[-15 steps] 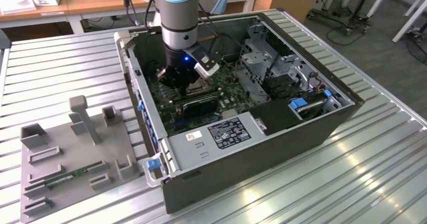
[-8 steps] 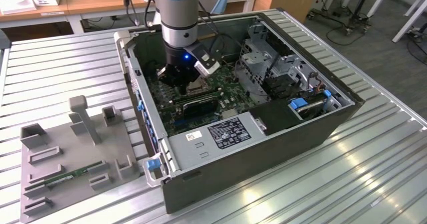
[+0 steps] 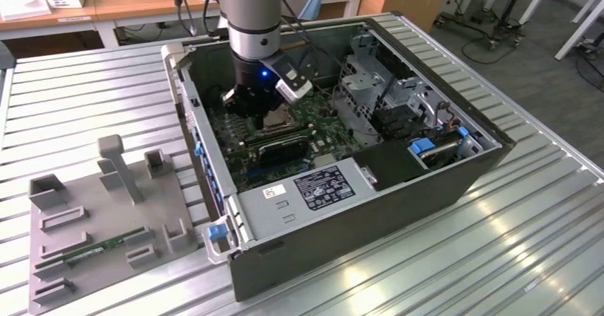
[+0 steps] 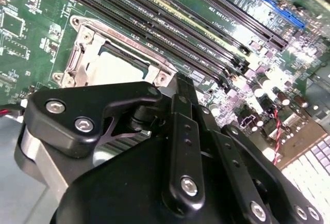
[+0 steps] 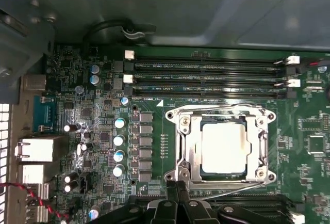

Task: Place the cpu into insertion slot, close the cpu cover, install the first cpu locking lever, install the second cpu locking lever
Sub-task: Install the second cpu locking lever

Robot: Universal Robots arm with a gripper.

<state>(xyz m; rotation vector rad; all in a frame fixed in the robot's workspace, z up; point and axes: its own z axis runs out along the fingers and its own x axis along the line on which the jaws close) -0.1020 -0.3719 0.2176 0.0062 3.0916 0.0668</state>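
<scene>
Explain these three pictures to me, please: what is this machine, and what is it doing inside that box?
The machine is a robot arm with a gripper reaching into an open computer case that lies on a slatted metal table. The exterior view looks on from outside; the two wrist views come from cameras riding on the arm. In both wrist views the cpu already sits in the insertion slot, with the cpu cover closed around it. The gripper hovers close beside the slot. A grey fixture tray lies at the exterior view's left.
</scene>
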